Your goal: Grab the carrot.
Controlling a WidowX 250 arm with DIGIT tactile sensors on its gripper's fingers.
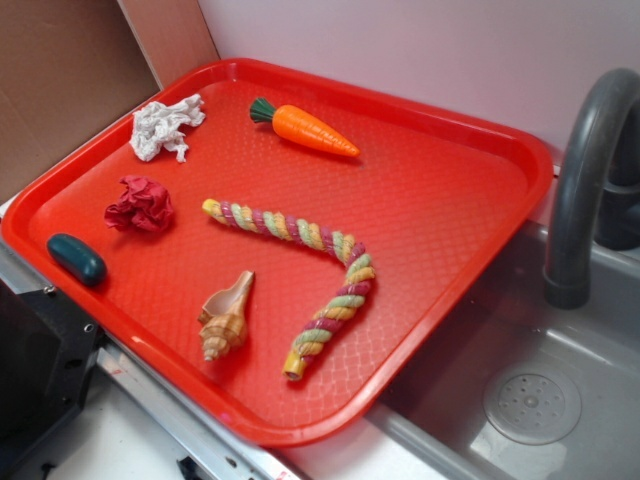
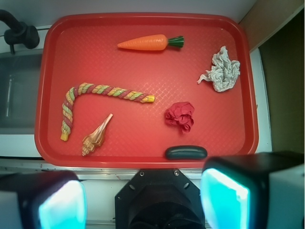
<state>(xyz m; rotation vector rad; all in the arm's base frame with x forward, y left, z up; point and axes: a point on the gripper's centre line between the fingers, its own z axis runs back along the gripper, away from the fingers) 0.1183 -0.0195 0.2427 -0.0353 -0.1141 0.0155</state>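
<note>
- The red tray [image 1: 440, 330] sits partly over a grey sink [image 1: 560, 340], with a dark grey tap [image 1: 585, 170] curving up at the sink's side.
- The carrot [image 1: 305, 127] lies flat near the tray's far rim in the exterior view, touching nothing; its green stem cap points toward the white wad and its tip toward the tap side.
- In the wrist view the carrot [image 2: 148, 43] lies across the upper middle of the tray, stem cap to the right.
- A crumpled white wad [image 1: 163, 126] rests in the tray's far corner, apart from the carrot's stem end.
- A crumpled red wad [image 1: 141, 205] lies nearer the camera than the white one, clear of it.
- A dark green oblong piece [image 1: 76, 258] lies just beside the tray's rim, near the red wad.
- A multicoloured twisted rope [image 1: 300, 235] bends in an L across the middle of the tray, well apart from the carrot.
- A tan shell [image 1: 226, 320] lies beside the rope's short leg, not touching it.
- The claw [image 2: 143, 200] hangs off the tray on its near side in the wrist view, well apart from the carrot; its two fingers [image 2: 57, 202] stand spread wide with nothing between them.
- Below the tray, a pale worktop [image 2: 143, 164] strip shows between the rim and the claw.
</note>
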